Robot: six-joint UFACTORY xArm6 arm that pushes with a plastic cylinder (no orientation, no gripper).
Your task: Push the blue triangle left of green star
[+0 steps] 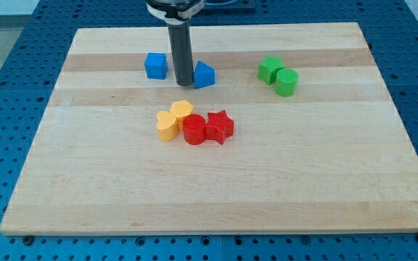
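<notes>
The blue triangle [205, 75] lies near the view's top, a little left of centre. The green star [270, 69] lies to its right, apart from it, with a green cylinder [287, 82] touching the star's lower right. My tip [183, 82] stands right against the blue triangle's left side. A blue cube [155, 65] lies just to the left of my tip.
In the middle of the wooden board [85, 181] sits a tight cluster: a yellow heart-like block [167, 125], a yellow hexagon-like block [182, 111], a red cylinder [194, 130] and a red star [219, 127]. Blue perforated table surrounds the board.
</notes>
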